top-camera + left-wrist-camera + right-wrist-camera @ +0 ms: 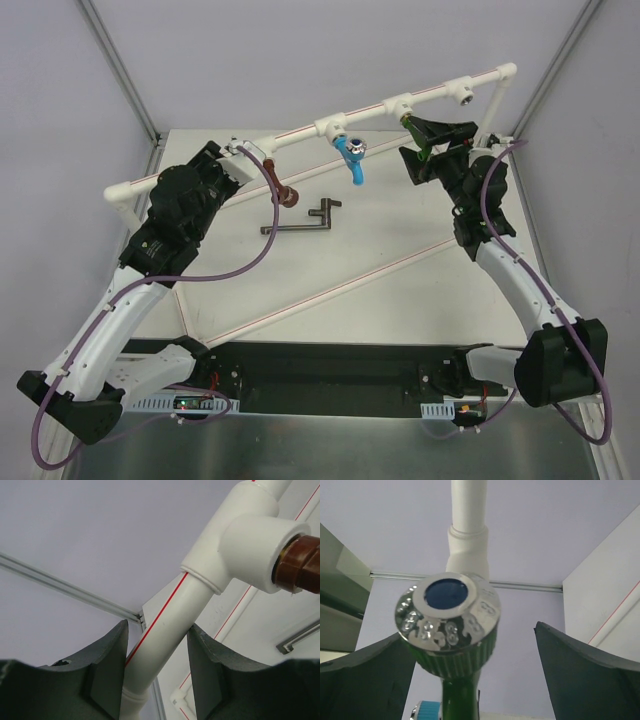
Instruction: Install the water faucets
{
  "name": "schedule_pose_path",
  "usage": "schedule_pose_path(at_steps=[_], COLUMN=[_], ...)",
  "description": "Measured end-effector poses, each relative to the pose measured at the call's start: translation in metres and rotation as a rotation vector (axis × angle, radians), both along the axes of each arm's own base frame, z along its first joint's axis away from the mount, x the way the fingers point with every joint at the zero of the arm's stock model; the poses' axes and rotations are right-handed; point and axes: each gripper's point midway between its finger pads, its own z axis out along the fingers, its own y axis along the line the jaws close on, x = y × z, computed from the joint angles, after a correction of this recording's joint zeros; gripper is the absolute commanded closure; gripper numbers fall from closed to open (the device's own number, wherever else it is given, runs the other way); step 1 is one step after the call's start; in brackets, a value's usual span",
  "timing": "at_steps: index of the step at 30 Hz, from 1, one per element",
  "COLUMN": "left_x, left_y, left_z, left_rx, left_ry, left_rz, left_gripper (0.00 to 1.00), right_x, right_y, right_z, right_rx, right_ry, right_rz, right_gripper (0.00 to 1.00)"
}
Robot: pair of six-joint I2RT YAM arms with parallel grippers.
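A white pipe frame (pixel 300 130) with tee fittings runs across the back. The reddish-brown faucet (pixel 283 190) hangs from the left tee, and its threaded end shows in the left wrist view (pixel 300 565). The blue faucet (pixel 351 157) hangs from the middle tee. The green faucet (pixel 416 137) sits at the third tee. Its silver cap with a blue centre (pixel 449 612) fills the right wrist view. My left gripper (pixel 238 163) is shut on the white pipe (pixel 165 640), with fingers (pixel 107 675) on both sides. My right gripper (pixel 432 150) is open around the green faucet, with a clear gap to the right finger (pixel 580 675).
A fourth tee outlet (pixel 466 97) at the far right holds nothing. A dark metal bent tool (pixel 300 222) lies on the table under the pipe and also shows in the left wrist view (pixel 300 640). Lower frame pipes (pixel 330 290) cross the table diagonally. Enclosure posts stand at both sides.
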Motion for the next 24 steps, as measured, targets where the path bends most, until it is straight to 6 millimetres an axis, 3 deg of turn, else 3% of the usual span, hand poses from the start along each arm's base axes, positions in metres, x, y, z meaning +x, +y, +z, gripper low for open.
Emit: schedule_pose_path(at_steps=[5, 10, 17, 24], left_x=[0.000, 0.000, 0.000, 0.000], left_y=[0.000, 0.000, 0.000, 0.000], left_z=[0.000, 0.000, 0.000, 0.000], left_rx=[0.000, 0.000, -0.001, -0.001], left_ry=[0.000, 0.000, 0.001, 0.001], left_rz=[0.000, 0.000, 0.000, -0.002], left_gripper=[1.00, 1.00, 1.00, 1.00], right_x=[-0.004, -0.018, -0.060, -0.101], right_y=[-0.007, -0.019, -0.039, -0.064], right_z=[-0.014, -0.013, 0.009, 0.050], right_rx=[-0.037, -0.092, -0.305, -0.781], right_ry=[0.022, 0.000, -0.093, -0.248], right_rz=[-0.015, -0.035, -0.075, -0.145], right_gripper=[0.04, 0.04, 0.04, 0.04])
